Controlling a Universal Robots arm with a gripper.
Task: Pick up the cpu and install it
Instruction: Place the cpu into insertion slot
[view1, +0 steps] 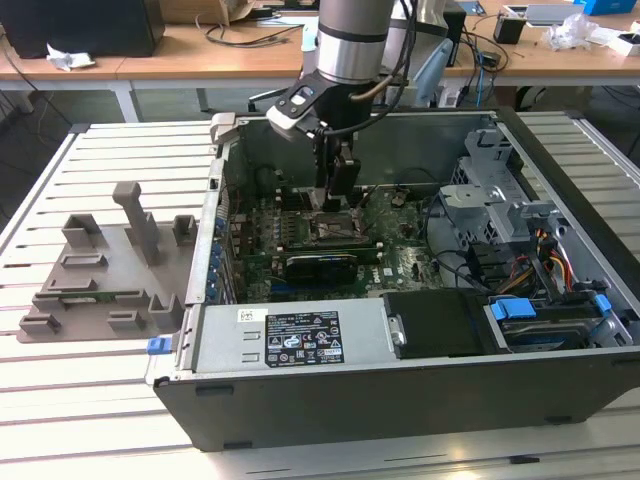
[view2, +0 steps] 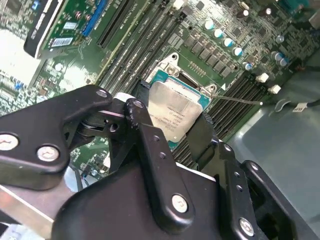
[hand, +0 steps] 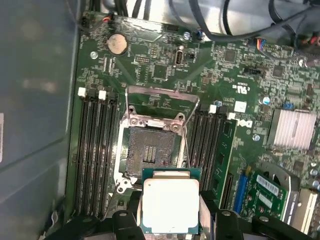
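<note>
Arm (view1: 350, 40) upright, reaching straight down into the open computer case (view1: 400, 400), wrist low over the motherboard (view1: 400, 250). Hangs at the open socket (hand: 150, 150), its load frame (hand: 161, 97) flipped up, memory slots (hand: 92, 150) close on both flanks, case walls well apart. Grey tray (view1: 100, 270) far off on the counter (view1: 60, 400) at the exterior view's left. Jaws clenched on the cpu (hand: 170, 205) by two opposite edges; holds it flat beside the bare socket, not seated.

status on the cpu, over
Status: claw shut on cpu. Cpu held above the board by the open socket, not seated. Socket bare, nothing across it.
</note>
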